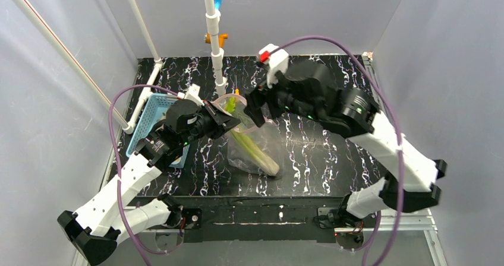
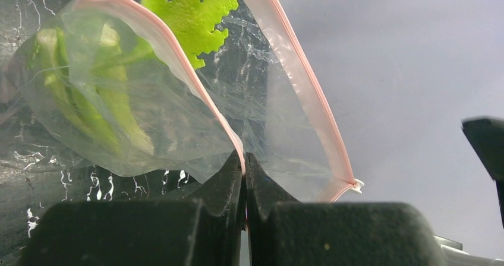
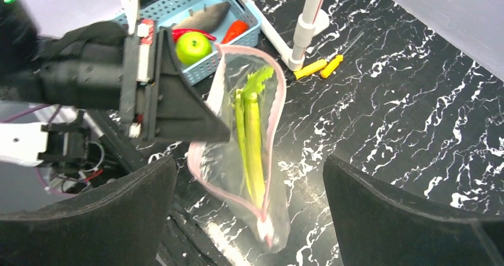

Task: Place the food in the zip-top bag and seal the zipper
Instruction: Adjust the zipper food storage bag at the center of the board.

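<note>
The clear zip-top bag [image 1: 264, 138] hangs open over the table with the pale green celery [image 1: 261, 158] inside. My left gripper [image 1: 223, 120] is shut on the pinkish-red zipper strip [image 2: 297, 70] at the bag's mouth [image 2: 244, 162] and holds it up. My right gripper [image 3: 249, 218] is open and empty above the mouth, its fingers [image 3: 410, 218] not yet around the bag [image 3: 220, 159]. A green apple [image 3: 193, 46], grey fish [image 3: 205, 18] and red chili [image 3: 238, 29] lie in the blue basket [image 3: 220, 64].
The light-blue mesh basket [image 1: 148, 120] stands at the left behind my left arm. A white pipe post [image 1: 217, 46] rises behind the bag. Two small yellow pieces [image 3: 309, 69] lie on the black marbled table by its foot.
</note>
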Available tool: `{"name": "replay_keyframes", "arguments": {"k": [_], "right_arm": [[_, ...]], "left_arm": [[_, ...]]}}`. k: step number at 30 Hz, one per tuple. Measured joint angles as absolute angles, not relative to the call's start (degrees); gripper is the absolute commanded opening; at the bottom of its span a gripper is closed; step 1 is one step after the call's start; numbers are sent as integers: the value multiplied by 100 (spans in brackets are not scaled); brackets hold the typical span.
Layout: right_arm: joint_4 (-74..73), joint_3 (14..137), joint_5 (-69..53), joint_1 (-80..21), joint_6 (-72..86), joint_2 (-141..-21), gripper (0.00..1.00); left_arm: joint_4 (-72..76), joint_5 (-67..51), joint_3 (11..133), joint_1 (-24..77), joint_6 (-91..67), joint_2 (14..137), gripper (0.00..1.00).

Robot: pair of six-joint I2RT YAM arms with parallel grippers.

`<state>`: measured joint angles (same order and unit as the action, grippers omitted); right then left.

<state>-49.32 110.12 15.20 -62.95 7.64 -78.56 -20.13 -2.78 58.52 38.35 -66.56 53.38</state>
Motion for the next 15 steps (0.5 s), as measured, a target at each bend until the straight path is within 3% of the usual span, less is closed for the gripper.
{"name": "replay_keyframes", "arguments": {"k": [5,8,12,15], "right_arm": [[-5712,12136,1359,-6057,720,-9010,85],[-6006,12291,1161,-5955,669,-9418,66],[-6388,12492,1025,-5878,578,-9870,61],[-6500,12498,797,-5790,561,-10021,52]], "left_arm": [[-1986,-349,5852,3835,-6621,5330,0],[-1978,-379,5852,3835,-6601,5313,0],[-1975,-398,5852,3835,-6562,5306,0],[-1974,-417,5852,3835,-6543,5304,0]]}}
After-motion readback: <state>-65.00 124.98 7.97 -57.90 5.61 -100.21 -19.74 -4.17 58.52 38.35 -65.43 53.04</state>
